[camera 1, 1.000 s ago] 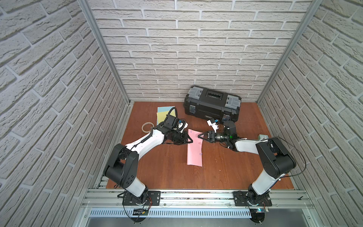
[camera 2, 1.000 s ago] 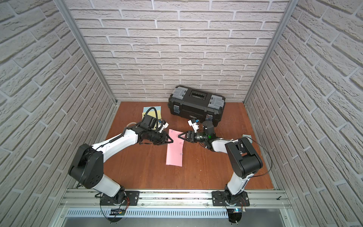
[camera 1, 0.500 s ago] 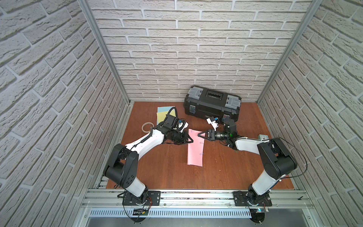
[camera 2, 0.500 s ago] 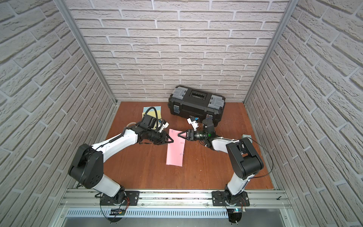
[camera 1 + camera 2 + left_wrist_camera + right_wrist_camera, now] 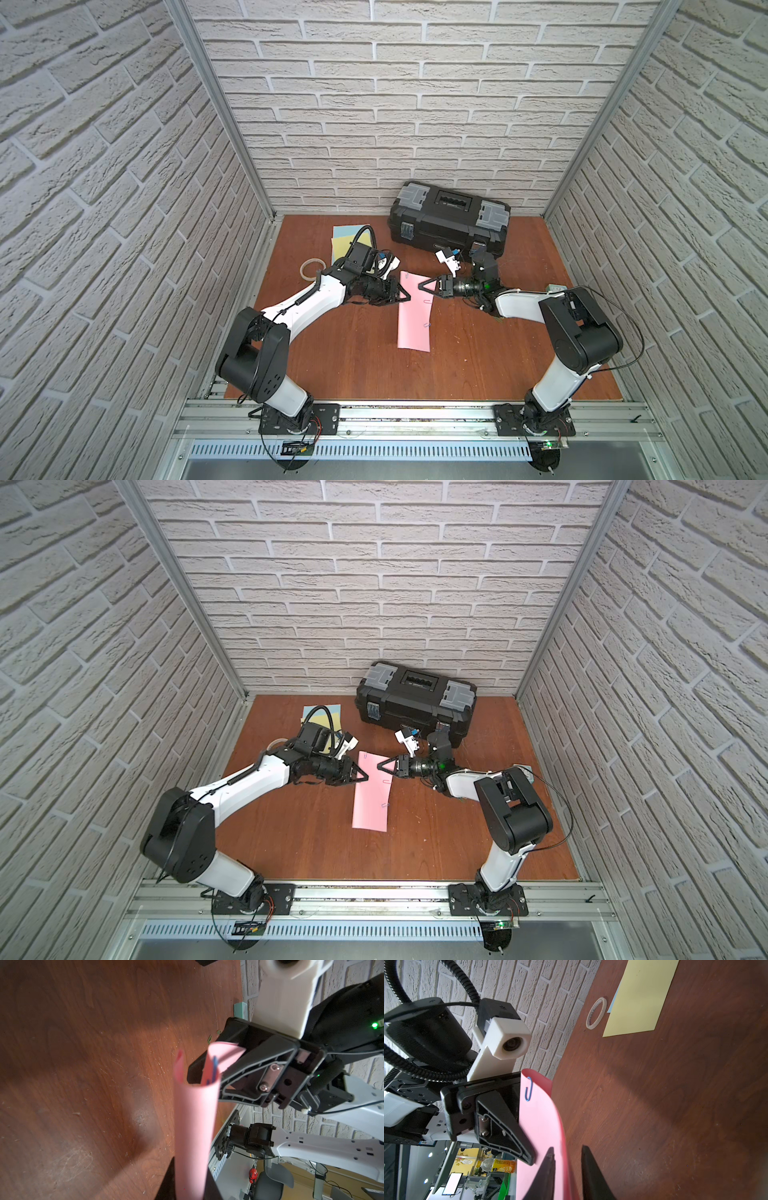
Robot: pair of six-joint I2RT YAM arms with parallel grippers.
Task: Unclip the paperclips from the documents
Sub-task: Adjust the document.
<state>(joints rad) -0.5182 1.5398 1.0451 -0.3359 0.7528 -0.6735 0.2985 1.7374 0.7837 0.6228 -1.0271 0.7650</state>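
Your left gripper is pinching the lifted pink sheet, blue paperclip riding its edge. Meanwhile your right gripper is straddling it, can't tell if the jaws are biting; catching paper instead of wire, you're risking a tear.

Black toolbox against the brick back wall, tape roll and small teal block on the brown tabletop

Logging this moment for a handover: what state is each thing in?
pink sheet: partly lifted, curled.
blue paperclip: clipped on the pink sheet's edge.
left hand: shut on the pink sheet.
right hand: at the sheet's other edge, grip unclear.
yellow sheet: lying flat.
toolbox: lid closed.
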